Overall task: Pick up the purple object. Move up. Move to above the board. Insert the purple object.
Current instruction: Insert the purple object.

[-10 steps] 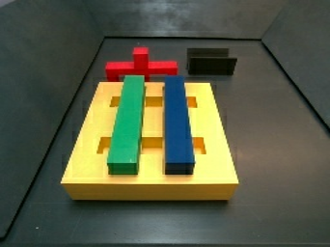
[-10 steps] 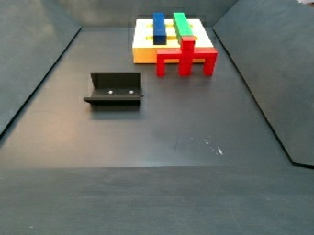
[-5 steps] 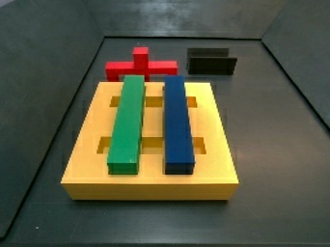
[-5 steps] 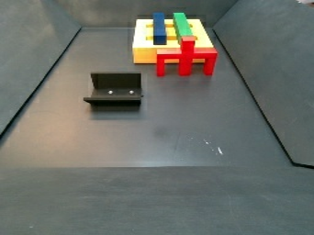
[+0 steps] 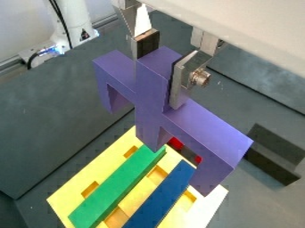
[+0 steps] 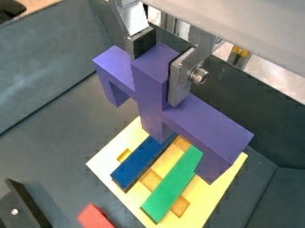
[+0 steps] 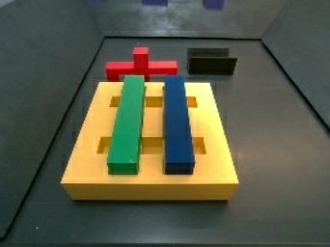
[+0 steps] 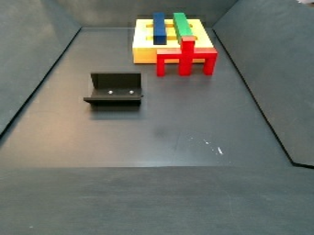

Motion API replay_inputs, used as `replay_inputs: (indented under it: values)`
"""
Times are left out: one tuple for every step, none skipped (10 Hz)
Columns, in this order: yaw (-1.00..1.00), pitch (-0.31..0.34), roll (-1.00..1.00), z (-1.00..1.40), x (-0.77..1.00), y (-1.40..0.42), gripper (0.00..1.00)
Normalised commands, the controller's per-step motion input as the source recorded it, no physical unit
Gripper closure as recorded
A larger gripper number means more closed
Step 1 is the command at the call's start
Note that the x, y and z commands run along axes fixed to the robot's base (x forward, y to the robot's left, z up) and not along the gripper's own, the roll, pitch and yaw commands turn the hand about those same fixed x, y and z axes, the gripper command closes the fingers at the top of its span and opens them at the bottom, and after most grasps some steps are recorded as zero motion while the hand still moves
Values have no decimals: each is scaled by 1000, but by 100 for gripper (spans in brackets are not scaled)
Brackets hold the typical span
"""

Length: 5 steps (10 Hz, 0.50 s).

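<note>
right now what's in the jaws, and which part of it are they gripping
The gripper holds the purple-blue bridge-shaped piece by its central upright post, jaws shut on either side of it, above the yellow slotted board.

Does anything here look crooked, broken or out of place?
Nothing stands out. The green bar and blue bar lie straight on the yellow board, and the gripper holds the purple object above it by its post.

Gripper (image 5: 163,61) fingers (image 5: 184,78) are brushed silver metal, clamping the matt, smooth plastic-looking purple object (image 5: 161,98) above the matt yellow board (image 6: 220,176)
</note>
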Motion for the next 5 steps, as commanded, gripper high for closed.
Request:
replay_inputs:
  values:
    - [31,0,410,-489,229,-397,100]
    - [60,-9,404,-483,229,-403,100]
    - [117,-50,407,-437,200,-426,100]
    - [100,-83,360,-517,89,-471,100]
    - [0,-121,0,-711,0,-297,100]
